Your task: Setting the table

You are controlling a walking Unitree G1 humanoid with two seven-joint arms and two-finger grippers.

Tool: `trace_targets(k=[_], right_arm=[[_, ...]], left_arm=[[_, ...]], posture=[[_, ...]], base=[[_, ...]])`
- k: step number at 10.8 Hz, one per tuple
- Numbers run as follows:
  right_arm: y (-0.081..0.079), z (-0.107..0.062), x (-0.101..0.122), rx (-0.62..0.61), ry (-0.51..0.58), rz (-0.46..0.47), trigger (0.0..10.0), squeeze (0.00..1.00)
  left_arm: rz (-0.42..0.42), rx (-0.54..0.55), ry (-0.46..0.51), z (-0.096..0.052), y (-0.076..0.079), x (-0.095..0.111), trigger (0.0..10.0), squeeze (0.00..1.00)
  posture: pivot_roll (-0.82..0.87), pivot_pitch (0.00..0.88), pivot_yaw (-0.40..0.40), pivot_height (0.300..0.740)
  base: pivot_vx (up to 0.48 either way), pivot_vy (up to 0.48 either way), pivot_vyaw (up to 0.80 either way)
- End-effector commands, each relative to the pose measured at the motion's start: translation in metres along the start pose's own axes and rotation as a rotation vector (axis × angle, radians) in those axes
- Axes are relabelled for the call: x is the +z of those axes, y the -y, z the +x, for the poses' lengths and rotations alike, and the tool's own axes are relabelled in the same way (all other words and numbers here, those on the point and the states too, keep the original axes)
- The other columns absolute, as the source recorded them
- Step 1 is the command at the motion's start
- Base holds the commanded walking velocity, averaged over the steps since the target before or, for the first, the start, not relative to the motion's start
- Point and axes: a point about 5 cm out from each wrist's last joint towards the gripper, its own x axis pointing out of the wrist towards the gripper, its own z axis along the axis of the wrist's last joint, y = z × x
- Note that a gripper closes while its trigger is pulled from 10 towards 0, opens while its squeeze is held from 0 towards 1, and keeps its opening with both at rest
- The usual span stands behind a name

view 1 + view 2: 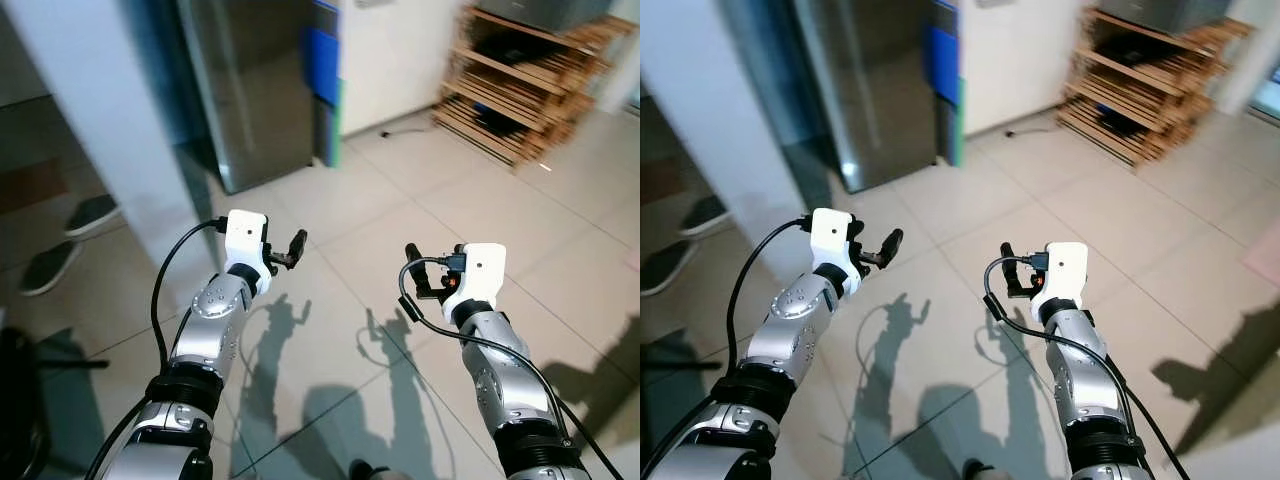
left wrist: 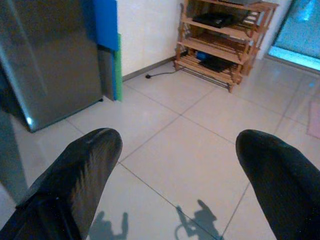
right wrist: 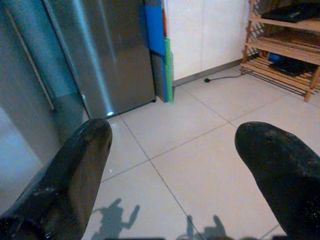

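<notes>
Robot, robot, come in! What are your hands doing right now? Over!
Left gripper open, empty. Right gripper open, empty. Both raised over tiled floor. Fridge and wooden rack ahead.

Up top, the wooden rack runs off the frame edge, and I can't make out the dark things lying on its shelves; the steel fridge is cropped at the top too. Off to my left, a pair of shoes sits half tucked behind the white wall edge, and a dark object at the lower left corner is cut away and too dim to name. Both my forearms leave the picture at the bottom edge.
</notes>
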Motion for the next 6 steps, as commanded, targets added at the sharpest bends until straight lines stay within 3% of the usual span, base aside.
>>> trace_targets(k=[1,5,6], right_arm=[[0.001,0.000,-0.001,-0.006,-0.005,0.002,10.0,0.00],[-0.001,-0.002,-0.005,-0.016,-0.017,0.009,10.0,0.00],[0.000,-0.001,-0.005,-0.018,-0.018,0.008,10.0,0.00]], left_arm=[[0.018,-0.008,-0.004,0.000,0.001,-0.001,10.0,0.00],[-0.024,-0.068,0.005,-0.001,0.015,-0.004,10.0,0.03],[-0.010,-0.088,0.012,-0.001,0.016,-0.002,10.0,0.00]], posture=[[0.04,0.000,0.007,0.740],[0.03,0.000,0.007,0.740],[0.03,0.000,0.006,0.740]], base=[[0.000,0.000,-0.75],[0.000,0.000,-0.75],[0.319,0.360,-0.74]])
